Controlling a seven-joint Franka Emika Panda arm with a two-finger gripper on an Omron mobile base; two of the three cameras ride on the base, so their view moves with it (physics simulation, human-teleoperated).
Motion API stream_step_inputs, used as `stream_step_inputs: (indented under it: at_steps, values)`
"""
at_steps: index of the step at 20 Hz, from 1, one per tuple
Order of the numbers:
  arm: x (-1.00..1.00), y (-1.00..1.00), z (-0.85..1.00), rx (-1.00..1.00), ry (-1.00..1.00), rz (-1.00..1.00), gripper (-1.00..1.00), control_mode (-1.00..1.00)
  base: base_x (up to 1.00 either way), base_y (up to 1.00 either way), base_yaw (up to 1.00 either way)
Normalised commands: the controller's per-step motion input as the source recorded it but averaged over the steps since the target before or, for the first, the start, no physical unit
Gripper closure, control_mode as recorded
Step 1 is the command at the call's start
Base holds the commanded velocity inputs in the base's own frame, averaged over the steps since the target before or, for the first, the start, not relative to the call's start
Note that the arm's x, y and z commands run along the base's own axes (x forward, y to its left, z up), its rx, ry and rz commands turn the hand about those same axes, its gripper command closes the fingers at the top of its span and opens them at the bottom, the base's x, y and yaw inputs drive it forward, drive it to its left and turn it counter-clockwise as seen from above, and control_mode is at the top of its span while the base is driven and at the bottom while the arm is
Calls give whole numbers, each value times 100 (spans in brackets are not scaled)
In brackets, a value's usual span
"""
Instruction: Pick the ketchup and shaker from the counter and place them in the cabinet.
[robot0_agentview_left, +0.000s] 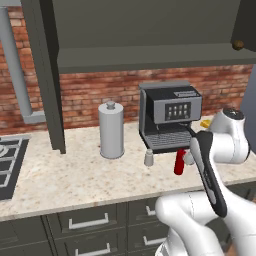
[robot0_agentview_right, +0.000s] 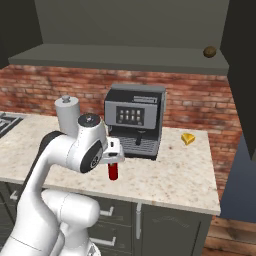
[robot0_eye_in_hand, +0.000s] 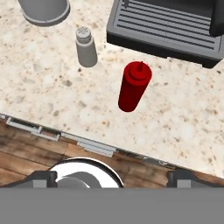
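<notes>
Ketchup (robot0_eye_in_hand: 134, 86) upright on counter (robot0_eye_in_hand: 39, 92), nozzle up, shaker (robot0_eye_in_hand: 85, 47) beside

Bare counter (robot0_eye_in_hand: 43, 96) lying open around ketchup (robot0_eye_in_hand: 134, 86), shaker (robot0_eye_in_hand: 85, 47) standing apart beside it, coffee machine (robot0_eye_in_hand: 170, 28) crowding just behind.

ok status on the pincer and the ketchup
Pincer open, empty, above counter edge. Ketchup upright on counter, shaker beside it. Coffee machine close behind.

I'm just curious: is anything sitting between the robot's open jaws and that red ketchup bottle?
Nothing visible is. In the hand view the ketchup bottle stands alone on bare counter, with the shaker off to one side and the coffee machine behind it.
</notes>
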Motion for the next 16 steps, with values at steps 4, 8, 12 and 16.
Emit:
stream_step_inputs:
  at_steps: [4,8,12,16]
  values:
    - [23,-2,-36,0,0,1,-100,-100,0,0,0]
    - [35,0,-18,0,0,1,-100,-100,0,0,0]
    - [42,0,-18,0,0,0,-100,-100,0,0,0]
    - [39,0,-23,2,0,0,-100,-100,0,0,0]
